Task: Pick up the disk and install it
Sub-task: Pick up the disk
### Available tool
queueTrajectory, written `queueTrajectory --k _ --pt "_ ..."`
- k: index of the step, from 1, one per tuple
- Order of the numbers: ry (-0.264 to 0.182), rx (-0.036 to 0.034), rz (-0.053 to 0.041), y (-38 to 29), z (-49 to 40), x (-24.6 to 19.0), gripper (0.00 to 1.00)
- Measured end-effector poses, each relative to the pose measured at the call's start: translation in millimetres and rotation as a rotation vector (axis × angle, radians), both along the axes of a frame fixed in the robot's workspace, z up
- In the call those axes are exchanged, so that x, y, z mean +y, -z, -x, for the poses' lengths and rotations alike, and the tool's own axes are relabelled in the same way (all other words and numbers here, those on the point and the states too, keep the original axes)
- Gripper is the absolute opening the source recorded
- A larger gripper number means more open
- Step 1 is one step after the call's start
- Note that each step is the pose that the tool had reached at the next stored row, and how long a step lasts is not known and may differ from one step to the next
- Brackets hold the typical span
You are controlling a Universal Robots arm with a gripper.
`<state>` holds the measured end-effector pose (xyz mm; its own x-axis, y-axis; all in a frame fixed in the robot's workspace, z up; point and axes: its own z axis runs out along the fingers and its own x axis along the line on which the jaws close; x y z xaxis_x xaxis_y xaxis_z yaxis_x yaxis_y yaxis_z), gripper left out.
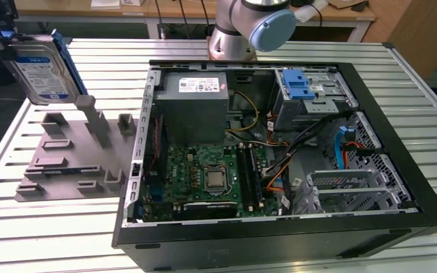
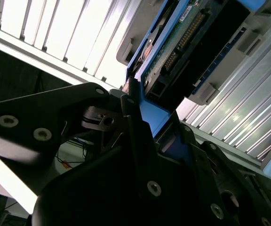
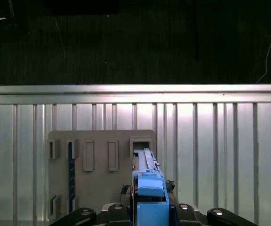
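Exterior view | disk (image 1: 40, 71) upright in clenched gripper (image 1: 7, 36), over grey rack (image 1: 66, 156) | computer case (image 1: 425, 199) open (motherboard (image 1: 200, 170), drive cage (image 1: 351, 190) inside)

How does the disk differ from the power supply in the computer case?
The disk is a thin silver slab framed in blue; the power supply is a bulky grey box. The disk is held upright in the end effector, outside the computer case; the power supply sits mounted inside it. Both carry a printed label.

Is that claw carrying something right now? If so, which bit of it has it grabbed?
Yes. The claw holds the disk, clamped on the blue bracket at one end of it, up above the grey holder.
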<state>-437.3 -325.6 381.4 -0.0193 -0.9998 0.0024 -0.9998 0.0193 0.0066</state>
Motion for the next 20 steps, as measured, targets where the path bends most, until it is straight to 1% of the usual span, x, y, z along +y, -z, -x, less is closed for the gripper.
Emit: queueTrajectory --k 20 --pt "0.0 -0.0001 0.0006 -5.3 0.0 0.8 0.36"
